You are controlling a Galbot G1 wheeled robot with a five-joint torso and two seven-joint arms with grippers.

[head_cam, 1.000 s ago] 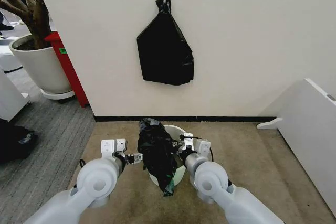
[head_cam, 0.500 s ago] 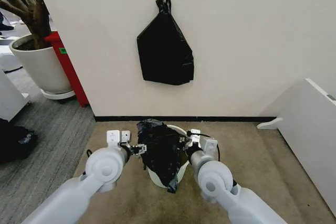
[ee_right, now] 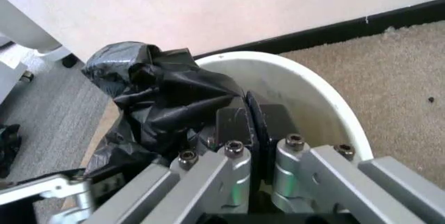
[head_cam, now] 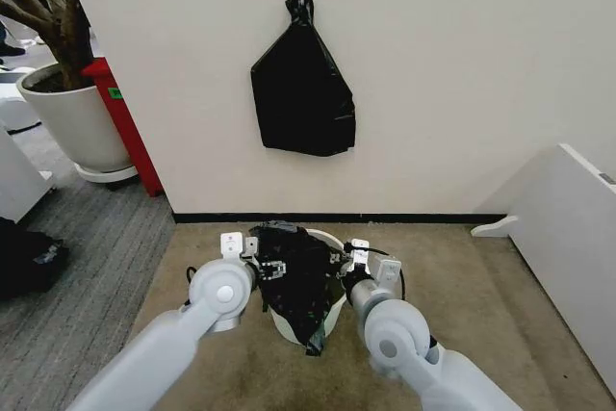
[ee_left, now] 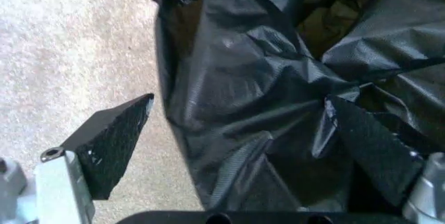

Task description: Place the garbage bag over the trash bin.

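Note:
The garbage bag (head_cam: 296, 284), black and crinkly, lies bunched over the left side of the cream-white trash bin (head_cam: 335, 313) on the tan carpet near the wall. My left gripper (head_cam: 272, 267) is at the bag's left edge; in the left wrist view it (ee_left: 240, 101) stands open, its fingers (ee_left: 114, 143) wide apart astride the bag (ee_left: 243, 109). My right gripper (head_cam: 339, 259) is at the bin's right rim. In the right wrist view it (ee_right: 251, 110) is shut on a fold of the bag (ee_right: 167, 94), inside the bin's pale wall (ee_right: 313, 104).
A knotted black bag bundle (head_cam: 303, 93) hangs from a hook on the wall behind the bin. A large white plant pot (head_cam: 72, 117) and a red object (head_cam: 123, 117) stand at the left. A white panel (head_cam: 568, 228) lies at the right.
My left arm has reached forward and to the right, bringing its gripper in against the bag. The bag has spread slightly from a narrow bunch to a wider one over the bin.

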